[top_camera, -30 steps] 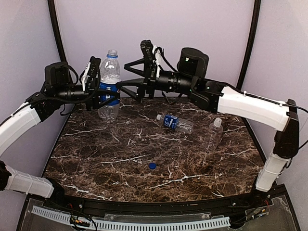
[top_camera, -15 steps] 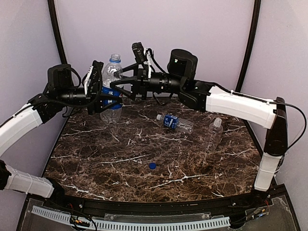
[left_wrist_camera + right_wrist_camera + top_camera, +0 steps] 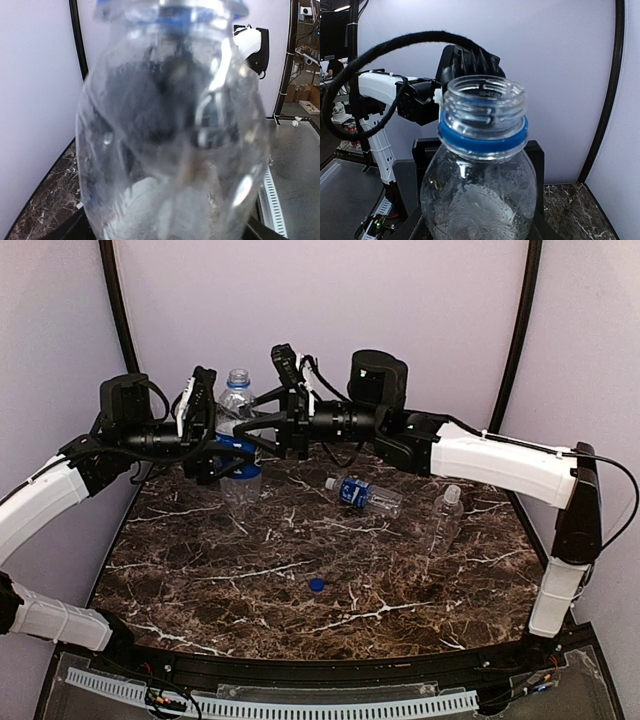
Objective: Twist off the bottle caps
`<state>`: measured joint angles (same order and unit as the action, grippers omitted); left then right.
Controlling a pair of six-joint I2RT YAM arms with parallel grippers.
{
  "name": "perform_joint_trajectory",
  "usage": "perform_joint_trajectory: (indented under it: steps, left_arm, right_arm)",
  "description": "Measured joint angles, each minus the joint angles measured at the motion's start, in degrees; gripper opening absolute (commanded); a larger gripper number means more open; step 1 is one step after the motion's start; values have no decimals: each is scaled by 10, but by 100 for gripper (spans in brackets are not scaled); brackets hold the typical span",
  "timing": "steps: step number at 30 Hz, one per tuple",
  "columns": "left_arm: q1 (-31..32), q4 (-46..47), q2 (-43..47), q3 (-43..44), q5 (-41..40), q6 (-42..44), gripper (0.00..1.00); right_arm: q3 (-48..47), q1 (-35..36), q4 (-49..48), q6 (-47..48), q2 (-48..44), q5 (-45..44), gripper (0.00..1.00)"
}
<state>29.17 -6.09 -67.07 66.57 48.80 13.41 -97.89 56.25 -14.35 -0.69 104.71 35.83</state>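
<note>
Left gripper (image 3: pixel 215 435) and right gripper (image 3: pixel 258 432) flank one bottle (image 3: pixel 236 400), upper left of the top view; whether they pinch it I cannot tell. Its long axis is vertical, open neck pointing up. Blue cap (image 3: pixel 316 585) lies lower centre, well apart.

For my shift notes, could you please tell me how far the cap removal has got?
Done: a blue cap lies on the table. In hand: the upright bottle, neck open, between left hand and right hand. Left: the lying bottle and plain bottle, apparently capped.
</note>
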Motion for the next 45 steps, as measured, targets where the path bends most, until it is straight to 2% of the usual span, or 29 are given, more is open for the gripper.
perform_joint_trajectory:
  steps: [2, 6, 13, 15, 25, 27, 30, 32, 36, 40, 45]
  left_arm:
    - [0, -2, 2, 0, -7, 7, 98]
    - [0, -2, 14, 0, -30, 21, 97]
    - [0, 5, 17, 9, -31, -3, 67]
    - [0, 8, 14, 9, -31, -18, 62]
    - [3, 18, 0, 14, -42, -70, 63]
    - [3, 23, -1, 19, -42, -75, 58]
    - [3, 27, -1, 20, -42, -80, 44]
    - [3, 27, -1, 20, -40, -81, 40]
    - [3, 27, -2, 20, -41, -80, 40]
    - [3, 26, -2, 20, -44, -78, 31]
    - [3, 25, -2, 20, -47, -76, 38]
  right_arm:
    - [19, -2, 13, 16, -10, -12, 29]
    - [57, -6, 41, 49, -31, -49, 27]
    - [71, -6, 65, 78, -32, -68, 27]
    - [71, -2, 68, 86, -31, -73, 27]
    - [67, 5, 89, 108, -9, -88, 26]
    - [67, 5, 94, 110, -5, -90, 26]
    - [67, 5, 103, 111, -2, -92, 26]
    - [66, 5, 105, 111, -2, -94, 26]
    - [66, 6, 106, 113, -2, -94, 26]
    - [64, 7, 111, 115, -2, -97, 25]
    - [60, 7, 117, 115, -2, -98, 24]
